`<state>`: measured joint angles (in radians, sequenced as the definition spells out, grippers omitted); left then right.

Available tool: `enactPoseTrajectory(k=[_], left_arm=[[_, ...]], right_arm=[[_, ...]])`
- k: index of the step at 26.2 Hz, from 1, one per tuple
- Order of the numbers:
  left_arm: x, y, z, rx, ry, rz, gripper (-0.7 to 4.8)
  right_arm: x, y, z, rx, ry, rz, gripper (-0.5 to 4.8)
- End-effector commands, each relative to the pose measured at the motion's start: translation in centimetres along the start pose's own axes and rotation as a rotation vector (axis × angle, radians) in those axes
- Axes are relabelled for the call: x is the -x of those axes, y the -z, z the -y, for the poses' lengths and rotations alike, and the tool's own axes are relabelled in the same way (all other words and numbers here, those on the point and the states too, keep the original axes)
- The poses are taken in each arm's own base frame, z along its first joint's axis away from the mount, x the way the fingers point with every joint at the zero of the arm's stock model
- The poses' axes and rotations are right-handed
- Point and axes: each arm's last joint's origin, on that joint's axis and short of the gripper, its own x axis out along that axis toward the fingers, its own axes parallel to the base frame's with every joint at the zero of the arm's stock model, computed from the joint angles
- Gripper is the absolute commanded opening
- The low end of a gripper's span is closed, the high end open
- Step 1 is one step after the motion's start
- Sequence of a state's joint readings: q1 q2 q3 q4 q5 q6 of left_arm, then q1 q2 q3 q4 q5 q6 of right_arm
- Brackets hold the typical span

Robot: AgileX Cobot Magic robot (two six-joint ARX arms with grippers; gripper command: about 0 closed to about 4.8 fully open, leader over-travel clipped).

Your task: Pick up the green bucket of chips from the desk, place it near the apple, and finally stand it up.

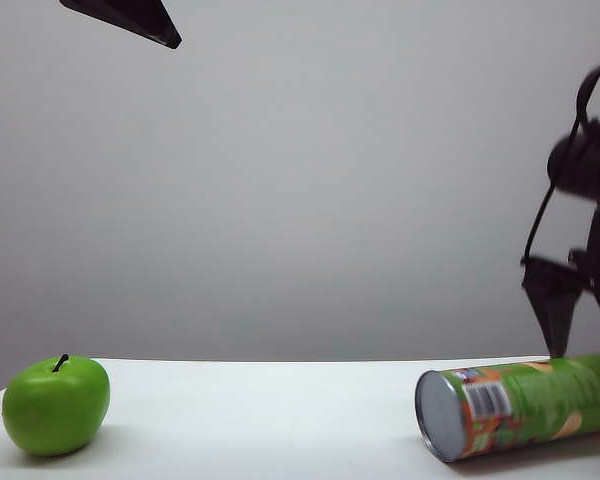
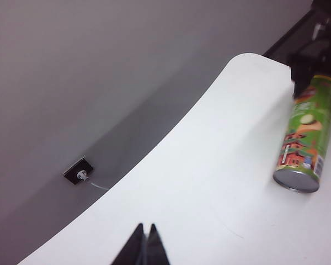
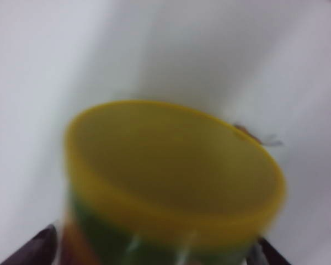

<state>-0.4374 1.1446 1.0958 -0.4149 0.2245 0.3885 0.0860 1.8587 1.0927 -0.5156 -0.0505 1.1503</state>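
The green bucket of chips (image 1: 525, 405) lay on its side on the desk (image 1: 270, 420), near the desk's right end as the exterior camera saw it, silver base turned toward the desk's middle and the barcode face up. Its yellow lid (image 3: 174, 165) filled the right wrist view, blurred and very close. In the left wrist view the can (image 2: 306, 141) showed red-orange building artwork along its side.

The right gripper (image 3: 154, 251) sat at the lid end of the can, its jaws spread wide with one dark fingertip (image 3: 36, 245) visible on each side of the can body; contact could not be confirmed through the blur. In the exterior view one finger (image 1: 552, 305) pointed down just above the can.

The apple (image 1: 56, 405) stood upright near the desk's left end, stem up, well apart from the can.

The left gripper (image 2: 144, 243) hovered above the desk, jaws together, holding nothing; its tip (image 1: 130, 18) showed high at the exterior view's upper left.
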Motion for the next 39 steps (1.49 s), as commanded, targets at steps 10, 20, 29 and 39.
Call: enactPoseTrajectory(k=[10, 20, 29, 39], left_arm=[[-0.8, 0.1, -0.2, 0.006, 0.007, -0.007, -0.05], [-1.0, 0.1, -0.2, 0.006, 0.008, -0.011, -0.05], [-0.9, -0.2, -0.3, 0.025, -0.004, 0.021, -0.05], [0.7, -1.2, 0.1, 0.145, 0.147, 0.065, -0.05]], right_arm=[[-1.6, 0.0, 0.1, 0.008, 0.026, -0.016, 3.14], [-1.3, -0.4, -1.1, 0.090, -0.104, 0.025, 2.82], [3.2, -1.6, -6.0, 0.427, -0.675, 0.216, 2.83], [7.6, 1.2, -9.6, 0.985, -1.227, 0.339, 2.83]])
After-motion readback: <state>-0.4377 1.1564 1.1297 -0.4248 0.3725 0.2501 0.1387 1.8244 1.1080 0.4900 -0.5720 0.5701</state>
